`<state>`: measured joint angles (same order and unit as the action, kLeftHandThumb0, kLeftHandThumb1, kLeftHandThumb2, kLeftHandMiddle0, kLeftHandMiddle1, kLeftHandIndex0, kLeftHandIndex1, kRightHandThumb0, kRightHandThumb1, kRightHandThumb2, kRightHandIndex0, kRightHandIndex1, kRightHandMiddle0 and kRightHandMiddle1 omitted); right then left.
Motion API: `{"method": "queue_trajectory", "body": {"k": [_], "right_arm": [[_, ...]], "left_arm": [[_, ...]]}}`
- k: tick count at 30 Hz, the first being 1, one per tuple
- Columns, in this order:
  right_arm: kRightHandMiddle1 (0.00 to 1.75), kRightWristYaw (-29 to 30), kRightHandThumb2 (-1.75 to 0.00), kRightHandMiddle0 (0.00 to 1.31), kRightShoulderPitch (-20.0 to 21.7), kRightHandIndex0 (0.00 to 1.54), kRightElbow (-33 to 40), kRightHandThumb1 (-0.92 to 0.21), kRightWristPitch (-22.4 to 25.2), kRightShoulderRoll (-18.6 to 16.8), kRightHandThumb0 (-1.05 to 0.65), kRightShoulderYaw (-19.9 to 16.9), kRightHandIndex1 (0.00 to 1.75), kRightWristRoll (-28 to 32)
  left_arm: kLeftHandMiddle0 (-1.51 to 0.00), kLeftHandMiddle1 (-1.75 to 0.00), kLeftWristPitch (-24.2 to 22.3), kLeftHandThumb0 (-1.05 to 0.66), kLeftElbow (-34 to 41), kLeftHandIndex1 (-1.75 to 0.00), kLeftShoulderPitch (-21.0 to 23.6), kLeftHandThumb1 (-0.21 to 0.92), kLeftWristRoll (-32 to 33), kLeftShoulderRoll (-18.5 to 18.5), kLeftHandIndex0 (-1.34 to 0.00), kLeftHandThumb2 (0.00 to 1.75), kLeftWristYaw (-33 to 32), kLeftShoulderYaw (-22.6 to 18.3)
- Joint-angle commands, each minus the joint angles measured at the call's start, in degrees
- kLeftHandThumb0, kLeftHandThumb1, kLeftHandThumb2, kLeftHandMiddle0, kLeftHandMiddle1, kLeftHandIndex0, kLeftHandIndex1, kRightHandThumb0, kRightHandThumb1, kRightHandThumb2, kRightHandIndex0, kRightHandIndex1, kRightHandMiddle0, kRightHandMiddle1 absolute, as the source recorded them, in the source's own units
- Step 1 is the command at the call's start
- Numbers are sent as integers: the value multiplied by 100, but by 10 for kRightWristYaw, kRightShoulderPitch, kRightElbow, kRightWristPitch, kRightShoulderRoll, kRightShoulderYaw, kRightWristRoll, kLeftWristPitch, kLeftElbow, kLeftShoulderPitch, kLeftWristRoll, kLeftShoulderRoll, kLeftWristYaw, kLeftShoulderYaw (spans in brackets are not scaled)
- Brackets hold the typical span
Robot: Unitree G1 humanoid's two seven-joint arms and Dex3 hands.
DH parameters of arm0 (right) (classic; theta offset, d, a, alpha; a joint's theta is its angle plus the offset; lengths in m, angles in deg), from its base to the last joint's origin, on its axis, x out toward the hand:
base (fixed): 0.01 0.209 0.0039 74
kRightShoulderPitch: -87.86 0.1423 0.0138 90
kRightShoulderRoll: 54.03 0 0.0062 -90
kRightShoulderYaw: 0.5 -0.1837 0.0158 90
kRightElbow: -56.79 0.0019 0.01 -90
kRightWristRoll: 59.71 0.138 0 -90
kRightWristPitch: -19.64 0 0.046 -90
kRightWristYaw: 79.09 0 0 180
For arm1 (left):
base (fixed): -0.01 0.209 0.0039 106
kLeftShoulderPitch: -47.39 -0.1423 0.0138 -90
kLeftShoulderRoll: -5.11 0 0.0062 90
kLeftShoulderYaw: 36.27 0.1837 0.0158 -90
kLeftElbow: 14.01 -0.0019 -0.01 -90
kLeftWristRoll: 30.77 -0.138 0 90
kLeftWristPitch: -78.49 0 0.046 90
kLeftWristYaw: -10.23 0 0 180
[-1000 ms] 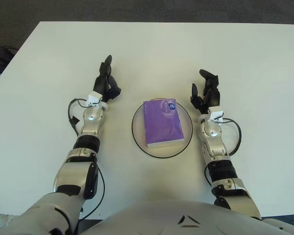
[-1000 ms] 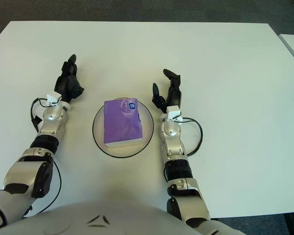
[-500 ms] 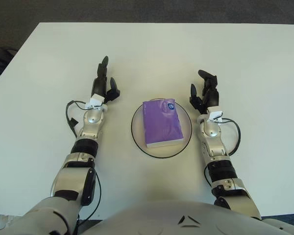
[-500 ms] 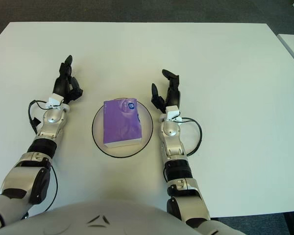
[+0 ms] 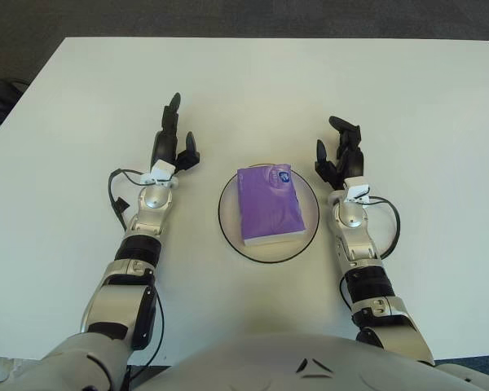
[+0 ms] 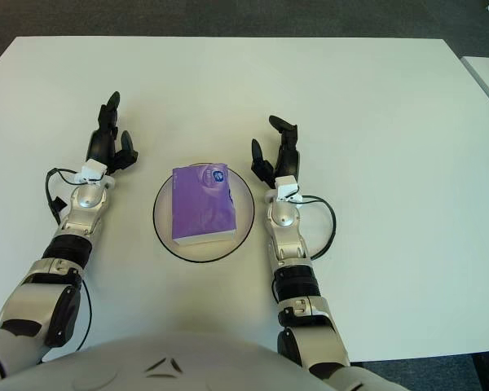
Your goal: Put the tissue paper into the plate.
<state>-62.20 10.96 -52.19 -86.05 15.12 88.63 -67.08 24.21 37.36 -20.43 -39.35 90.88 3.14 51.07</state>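
Since the earlier frames the left robot hand [image 5: 173, 142] has barely moved, only turning slightly, and its fingers are as spread as before; the right robot hand [image 5: 342, 155] has hardly shifted. Both hands hold nothing.

Lying on the plate is the tissue paper [image 5: 268, 204], a purple pack with a small round label near its far right corner. It sits flat, roughly in the middle of the plate, with its near edge close to the plate's rim. The plate itself is a shallow white dish with a dark rim, set on the white worktop [image 5: 407, 98].

To the left of the plate, apart from it, the left robot hand shows with one finger pointing away from the robot and the others loosely spread. To the right of the plate, just beside its rim but not touching it, the right robot hand shows with its three fingers relaxed and parted. Black cables loop beside both wrists.
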Motion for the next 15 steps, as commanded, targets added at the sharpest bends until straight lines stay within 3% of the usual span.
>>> {"method": "queue_trajectory", "body": {"k": [1,15], "right_arm": [[91,-4,-55,0,-64,48,-53,-92,70,1,-59,-11,1,9],[91,-9,-54,0,-67,48,-47,-92,61,4,-59,-9,1,7]], "left_arm": [[-6,-1,1,-76,-12,-27,-109,92,-14,-24,0,92,-16,13],[-17,-4,-2,-70,56,-46,-150,92,8,-56,0,90,-21,10]]}}
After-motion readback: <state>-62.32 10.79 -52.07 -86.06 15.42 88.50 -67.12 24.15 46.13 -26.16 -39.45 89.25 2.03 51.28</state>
